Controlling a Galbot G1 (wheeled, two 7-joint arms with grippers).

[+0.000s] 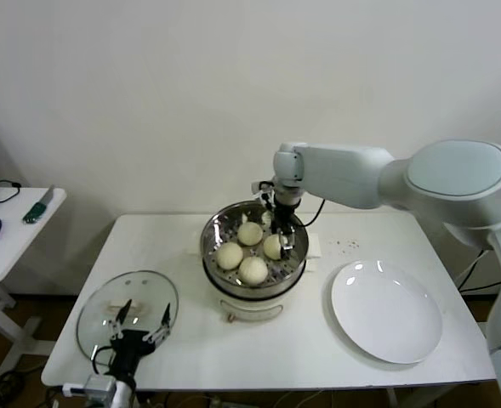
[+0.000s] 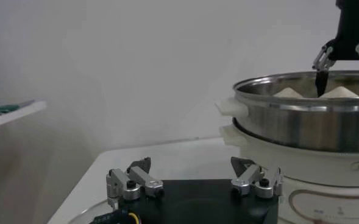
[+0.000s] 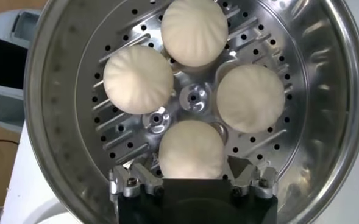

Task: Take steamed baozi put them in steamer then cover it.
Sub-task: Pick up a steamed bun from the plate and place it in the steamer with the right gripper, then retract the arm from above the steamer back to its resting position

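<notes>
Fourth bun set down in the steamer; covering comes next.

The steel steamer point(image 1: 254, 246) holds four smooth cream baozi point(image 3: 192, 148) below the right gripper point(image 3: 192, 180), whose jaws stand wide and empty. The glass cover point(image 1: 105, 308) lies under the open, empty left gripper point(image 1: 136, 320), to be lifted across.

cream-white baozi point(image 1: 253, 269), shiny perforated steamer point(image 1: 213, 231)

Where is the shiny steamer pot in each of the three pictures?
Head view: steamer at table centre, four baozi inside.
Left wrist view: steamer at right edge, seen side-on.
Right wrist view: steamer fills the picture, seen from above.
Shared landmark: the right end effector over its rim.
</notes>
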